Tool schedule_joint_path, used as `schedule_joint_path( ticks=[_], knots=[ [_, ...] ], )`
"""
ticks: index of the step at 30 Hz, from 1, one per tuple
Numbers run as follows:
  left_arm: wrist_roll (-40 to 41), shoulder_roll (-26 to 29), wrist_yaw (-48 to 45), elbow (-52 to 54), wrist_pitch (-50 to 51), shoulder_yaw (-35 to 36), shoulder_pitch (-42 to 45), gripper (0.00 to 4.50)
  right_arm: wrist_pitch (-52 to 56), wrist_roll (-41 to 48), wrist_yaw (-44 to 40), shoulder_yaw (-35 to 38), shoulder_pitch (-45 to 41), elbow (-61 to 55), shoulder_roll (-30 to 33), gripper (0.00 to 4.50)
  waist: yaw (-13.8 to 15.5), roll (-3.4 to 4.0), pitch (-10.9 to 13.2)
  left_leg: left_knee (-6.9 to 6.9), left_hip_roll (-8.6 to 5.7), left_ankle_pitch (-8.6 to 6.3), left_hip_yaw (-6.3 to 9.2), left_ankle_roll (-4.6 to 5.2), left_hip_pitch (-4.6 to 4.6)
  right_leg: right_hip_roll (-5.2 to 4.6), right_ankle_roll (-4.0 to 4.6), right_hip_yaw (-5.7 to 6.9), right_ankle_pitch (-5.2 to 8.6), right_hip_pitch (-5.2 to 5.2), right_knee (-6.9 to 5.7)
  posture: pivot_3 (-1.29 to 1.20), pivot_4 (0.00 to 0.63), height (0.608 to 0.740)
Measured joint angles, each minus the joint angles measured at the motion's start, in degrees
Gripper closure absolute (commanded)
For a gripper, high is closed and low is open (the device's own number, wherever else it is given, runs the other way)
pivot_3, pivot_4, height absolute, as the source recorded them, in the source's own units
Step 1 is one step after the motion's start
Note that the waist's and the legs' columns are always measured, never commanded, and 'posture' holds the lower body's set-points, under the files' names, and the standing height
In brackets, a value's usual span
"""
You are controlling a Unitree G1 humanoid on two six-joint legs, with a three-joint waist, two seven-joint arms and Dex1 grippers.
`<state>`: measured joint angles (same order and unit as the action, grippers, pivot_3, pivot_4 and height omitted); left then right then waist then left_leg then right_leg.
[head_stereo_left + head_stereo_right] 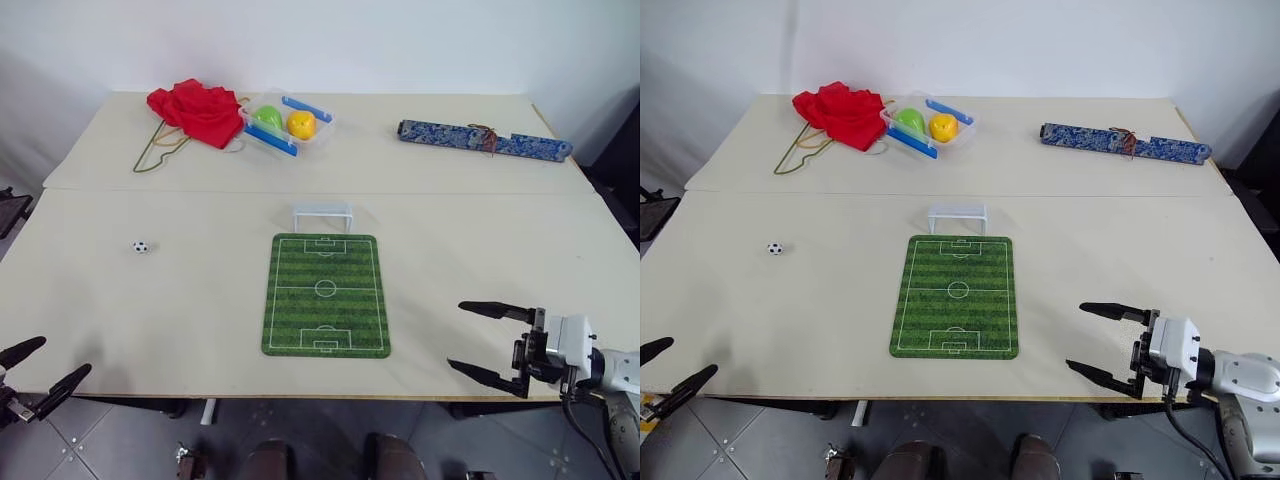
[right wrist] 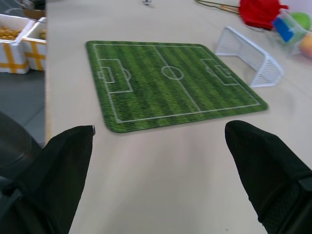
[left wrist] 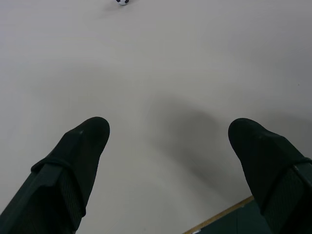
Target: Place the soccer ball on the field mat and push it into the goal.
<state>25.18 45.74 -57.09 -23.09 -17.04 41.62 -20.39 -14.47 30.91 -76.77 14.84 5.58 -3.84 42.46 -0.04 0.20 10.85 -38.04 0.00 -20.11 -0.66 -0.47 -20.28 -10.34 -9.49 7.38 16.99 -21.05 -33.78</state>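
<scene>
Soccer ball point(image 1: 141, 246), tiny, white with black patches, sits alone on the pale beige bench point(image 1: 480, 250), well ahead of the left hand point(image 1: 33, 370) and off toward the middle of the bench from it. Left hand: two black fingers spread wide, nothing between them, hovering at the near bench edge. In the left wrist view the ball point(image 3: 122, 2) lies far out past the fingertips point(image 3: 90, 134), bare bench between.

Right hand point(image 1: 490, 342): black fingers likewise spread wide and empty, over the near edge of the bench. Flat green striped field mat point(image 1: 326, 294) with white pitch lines lies ahead of and inboard from this hand, near but apart. In the right wrist view the mat's point(image 2: 165, 83) near corner sits just beyond the fingertips point(image 2: 73, 146).

Small white translucent goal frame point(image 1: 322, 216) stands upright at the mat's far short edge, just beside it; touching or not, cannot tell.

Far beyond both hands: crumpled red cloth point(image 1: 195, 108); beside it a clear box with blue handles point(image 1: 289, 124) holding a green ball point(image 1: 268, 117) and a yellow ball point(image 1: 301, 124). Long blue patterned strip point(image 1: 484, 139) far ahead of the right hand.
</scene>
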Motion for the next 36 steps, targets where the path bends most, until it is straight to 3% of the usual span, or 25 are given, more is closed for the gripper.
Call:
schedule_joint_path(
  ticks=[4,11,18,23,25,28,36],
  knots=[
    [1.97,-0.66,1.13,-0.14,2.62,0.51,1.93,0.03,1.03,1.17,0.60,-1.28,-2.81,-0.36,-2.40,0.00,-0.01,0.00,0.00,-0.03,0.00,0.00,0.00,0.00,0.01,0.00,0.00,-0.02,0.00,-0.01,-0.06,0.00,0.150,0.740],
    [9.32,-9.54,13.15,2.87,10.98,3.95,10.50,0.03,8.51,6.87,14.28,-4.55,-10.40,-10.48,-13.48,0.00,-0.06,-0.04,-0.03,-0.11,0.00,-0.01,0.04,-0.02,0.01,-0.01,-0.01,-0.05,-0.01,-0.02,-0.13,0.00,0.150,0.740],
    [8.63,-16.50,20.64,9.70,13.78,-0.06,11.66,0.03,8.33,5.39,17.68,-5.85,-12.90,-11.82,-14.70,0.00,0.67,-0.21,-0.12,-0.20,-0.01,-0.04,0.05,-0.02,-0.01,0.02,-0.01,0.03,-0.01,-0.01,-0.15,0.00,0.150,0.740],
    [5.12,-14.07,26.54,9.09,17.71,-5.34,23.36,0.03,8.42,4.55,16.37,-7.18,-12.97,-11.68,-14.32,0.00,1.76,-0.32,-0.19,-0.49,-0.03,-0.03,0.12,-0.01,-0.05,0.03,-0.02,0.04,-0.02,0.04,-0.31,0.00,0.150,0.740],
    [1.08,-11.46,28.90,3.36,19.72,-10.16,34.11,0.03,8.37,4.37,15.53,-7.73,-12.81,-11.40,-14.17,0.00,2.11,-0.36,-0.21,-0.64,-0.07,-0.03,0.13,-0.01,-0.08,0.04,-0.02,0.04,-0.02,0.05,-0.38,0.00,0.150,0.740],
    [-2.02,-9.26,30.54,-2.87,20.53,-13.58,42.67,0.03,8.26,4.34,14.89,-7.63,-12.08,-11.33,-14.05,0.00,0.86,-0.46,-0.28,-0.57,-0.09,-0.14,-0.13,0.07,0.01,0.02,-0.07,-0.10,-0.06,-0.02,-0.36,0.00,0.150,0.740],
    [-9.12,-7.31,27.43,-19.16,19.56,-21.54,51.47,0.03,5.57,3.89,12.26,-4.84,-6.94,-8.59,-12.70,0.00,-0.41,-0.49,-0.29,-0.15,-0.02,-0.15,-0.52,0.08,0.00,-0.03,-0.05,0.26,-0.05,-0.39,-0.28,0.00,0.150,0.740]
  ],
)
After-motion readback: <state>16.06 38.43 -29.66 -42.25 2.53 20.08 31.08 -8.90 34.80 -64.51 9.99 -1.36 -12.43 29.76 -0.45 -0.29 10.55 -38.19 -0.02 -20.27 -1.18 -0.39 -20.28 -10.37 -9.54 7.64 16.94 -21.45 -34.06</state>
